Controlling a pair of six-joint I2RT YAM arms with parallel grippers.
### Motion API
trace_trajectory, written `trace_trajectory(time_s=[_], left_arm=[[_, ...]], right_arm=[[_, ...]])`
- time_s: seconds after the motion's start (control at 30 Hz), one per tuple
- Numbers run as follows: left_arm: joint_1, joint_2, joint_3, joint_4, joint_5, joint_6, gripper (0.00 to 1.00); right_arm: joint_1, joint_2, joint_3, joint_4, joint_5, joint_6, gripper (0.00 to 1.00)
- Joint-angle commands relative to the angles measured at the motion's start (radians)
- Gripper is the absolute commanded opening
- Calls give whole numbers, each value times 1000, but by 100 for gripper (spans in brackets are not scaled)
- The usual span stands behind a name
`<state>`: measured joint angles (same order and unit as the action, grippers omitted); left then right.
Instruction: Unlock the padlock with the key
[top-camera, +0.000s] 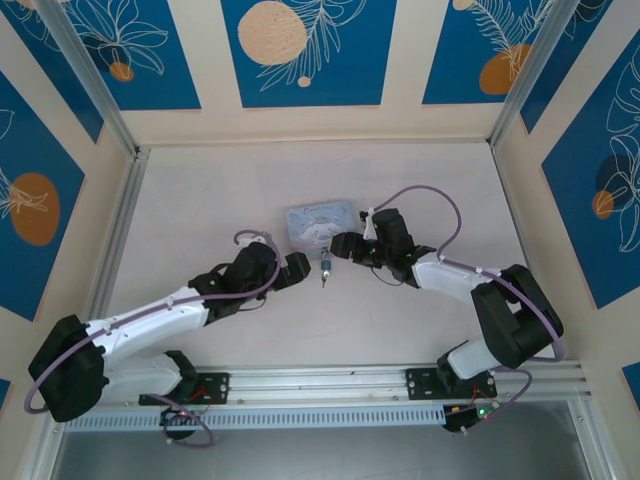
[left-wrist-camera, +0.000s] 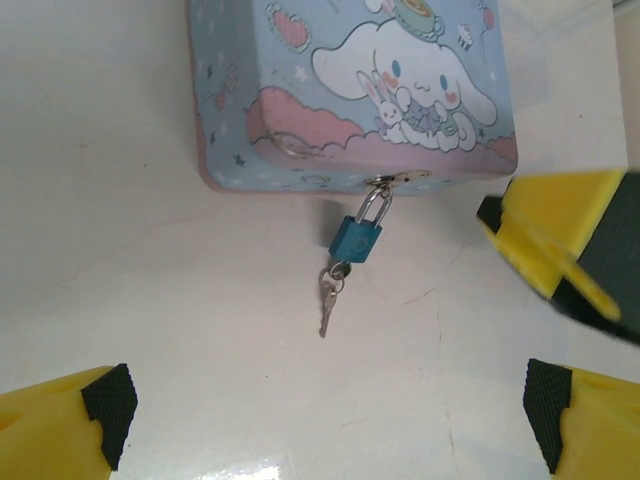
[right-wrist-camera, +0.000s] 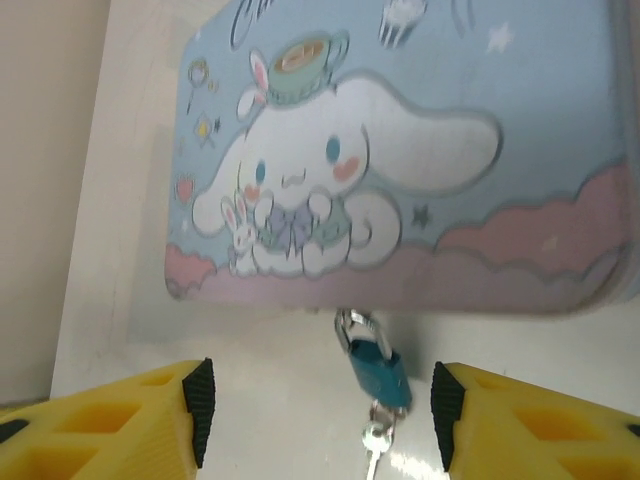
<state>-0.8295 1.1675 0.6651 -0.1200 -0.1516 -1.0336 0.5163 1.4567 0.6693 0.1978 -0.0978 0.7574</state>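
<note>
Left arm reaches low; my left gripper (left-wrist-camera: 325, 425) jaws wide apart, to left of key (left-wrist-camera: 327, 300). Elbow bent, my right gripper (right-wrist-camera: 320, 410) jaws apart, flanking padlock (right-wrist-camera: 378, 365) hung on closed tin (left-wrist-camera: 350, 90).

The left arm (top-camera: 150, 315) and the right arm (top-camera: 450, 275) are of one make: smooth white shells on the long links, with bulky black housings at the joints and black wrists. A thin mauve cable (top-camera: 425, 189) runs along each arm, looping free between the links. Both bases are black brackets. The jaws are bright yellow wedges with hollow, ribbed bodies — each faced on its inner side with a black pad (left-wrist-camera: 105, 405). A small green light (top-camera: 487, 409) glows at the right base.
</note>
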Motion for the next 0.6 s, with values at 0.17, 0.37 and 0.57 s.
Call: trace_trajectory(time_s=[0.17,0.37,0.57], left_arm=[[9,89,92,-51,-23,89,100],[19,121,103,-43,-11,82,100],[26,124,93,-28,-1,69,100]], right_arm=[[33,-11,-137,79,-8,-26,53],[82,71,-83,55,38,-74,52],[105,145,-22,34,68,-93,51]])
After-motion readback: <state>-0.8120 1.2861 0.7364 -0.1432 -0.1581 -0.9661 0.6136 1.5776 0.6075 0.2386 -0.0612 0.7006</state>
